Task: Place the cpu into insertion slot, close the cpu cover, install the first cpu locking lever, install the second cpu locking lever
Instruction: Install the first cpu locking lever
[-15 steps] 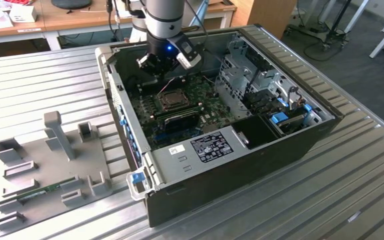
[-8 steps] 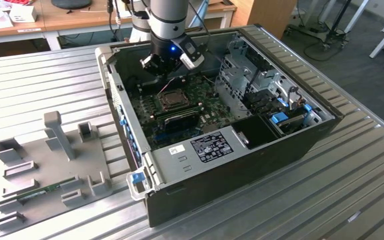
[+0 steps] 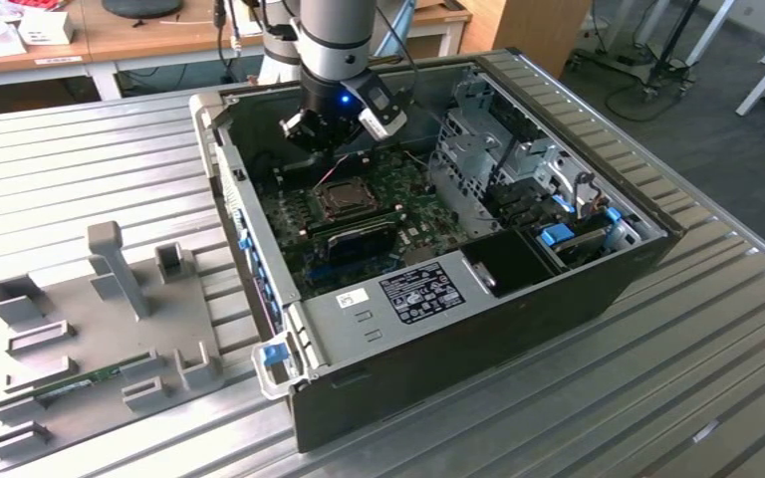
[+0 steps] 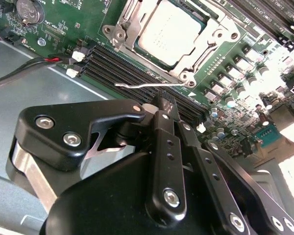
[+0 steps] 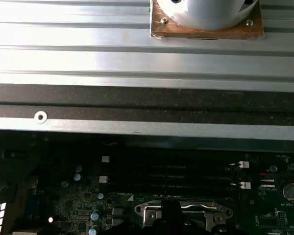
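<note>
Lever installation is the step in hand, I judge: cpu (image 4: 169, 32) sits in slot (image 3: 323, 204), with cover (image 4: 209, 41) down over it. Gripper (image 4: 162, 104), clenched on nothing, hovers just beside the free lever (image 4: 147, 85). Latching calls, I judge, for a push down and under its hook. Memory slots (image 4: 122, 66) lie beneath the lever and a cable (image 4: 24, 66) runs nearby, so clearance is tight.

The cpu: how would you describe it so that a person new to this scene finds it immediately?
Look into the open computer case at the green motherboard. Near the board's middle lies the cpu, a flat square framed by the metal cpu cover. Its plain silvery-grey top sets it apart from the long, narrow black memory slots beside it.
</note>
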You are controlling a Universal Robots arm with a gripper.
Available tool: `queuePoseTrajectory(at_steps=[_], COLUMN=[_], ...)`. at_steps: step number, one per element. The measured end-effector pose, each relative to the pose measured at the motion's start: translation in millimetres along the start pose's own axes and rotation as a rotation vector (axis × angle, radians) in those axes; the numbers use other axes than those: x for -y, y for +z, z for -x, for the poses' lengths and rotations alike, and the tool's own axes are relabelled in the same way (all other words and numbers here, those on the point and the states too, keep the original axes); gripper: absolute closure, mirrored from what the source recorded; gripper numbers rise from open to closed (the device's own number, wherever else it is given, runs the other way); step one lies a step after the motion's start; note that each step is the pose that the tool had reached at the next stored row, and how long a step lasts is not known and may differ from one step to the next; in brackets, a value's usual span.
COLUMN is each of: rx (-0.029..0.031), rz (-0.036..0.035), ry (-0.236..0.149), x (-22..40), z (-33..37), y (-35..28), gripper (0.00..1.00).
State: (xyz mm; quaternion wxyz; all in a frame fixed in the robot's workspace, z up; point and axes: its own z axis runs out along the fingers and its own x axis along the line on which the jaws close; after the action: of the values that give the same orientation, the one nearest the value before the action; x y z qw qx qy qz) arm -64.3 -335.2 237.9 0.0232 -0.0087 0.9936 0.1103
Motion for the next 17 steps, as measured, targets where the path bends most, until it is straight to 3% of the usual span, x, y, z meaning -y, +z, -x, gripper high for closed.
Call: queuePoseTrajectory(at_steps=[2,5,6,13,14,17], rx=[0.0004,0.0004,-0.0024,-0.0431,-0.0511,-0.0835], rz=[0.0099,0.012,0.012,0.0125,0.0125,0.0124], ry=[0.0,0.001,0.001,0.011,0.012,0.02], x=[0.0,0.0,0.0,0.4,0.5,0.8], z=[0.1,0.0,0.8,12.1,12.5,13.3], y=[0.1,0.1,0.0,1.1,1.4,2.6], gripper=[0.89,0.89,0.89,0.89,0.89,0.89])
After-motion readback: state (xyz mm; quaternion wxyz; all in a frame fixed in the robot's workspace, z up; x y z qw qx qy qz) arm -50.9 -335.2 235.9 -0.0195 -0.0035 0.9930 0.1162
